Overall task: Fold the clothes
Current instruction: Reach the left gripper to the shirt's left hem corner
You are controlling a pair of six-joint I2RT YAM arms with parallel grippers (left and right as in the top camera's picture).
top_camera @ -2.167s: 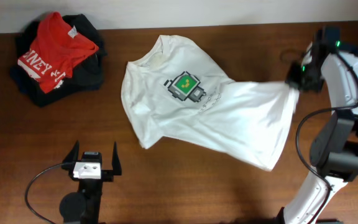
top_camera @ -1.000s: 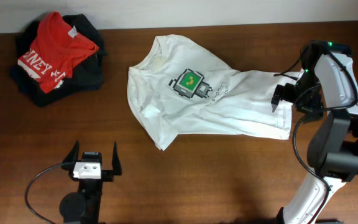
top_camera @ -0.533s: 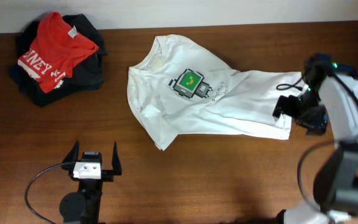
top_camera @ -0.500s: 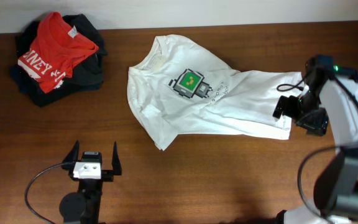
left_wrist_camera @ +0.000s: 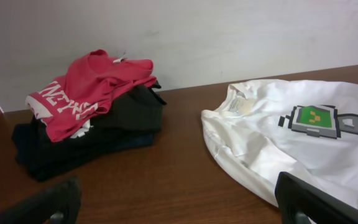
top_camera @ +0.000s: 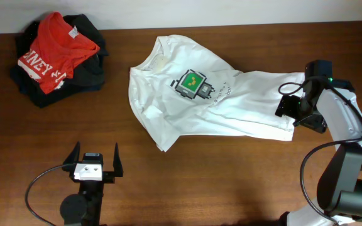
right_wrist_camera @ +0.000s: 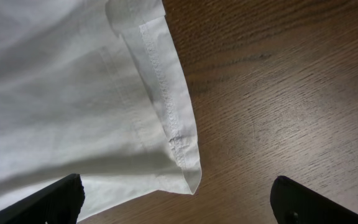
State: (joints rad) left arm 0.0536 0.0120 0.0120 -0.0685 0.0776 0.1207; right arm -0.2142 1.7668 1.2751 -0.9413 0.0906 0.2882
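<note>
Having released the white T-shirt (top_camera: 193, 107), the right gripper (right_wrist_camera: 176, 190) hangs over its hem corner, jaws wide apart and empty; the garment now lies flat on the table (top_camera: 231, 188), print up, not yet folded. The left gripper (top_camera: 95, 156) stands wide open and empty near the front edge. The sleeves are bunched and hard to distinguish.

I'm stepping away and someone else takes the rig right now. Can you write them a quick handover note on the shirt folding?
Left gripper: open, empty, parked at the near edge of the table, away from the white T-shirt.
Right gripper: open, empty, over the shirt's hem corner at its right end.
T-shirt: lying print-up, creased, mid-table; red T-shirt on dark garments at the far left.
Done: shirt laid out. Left: every fold.
</note>
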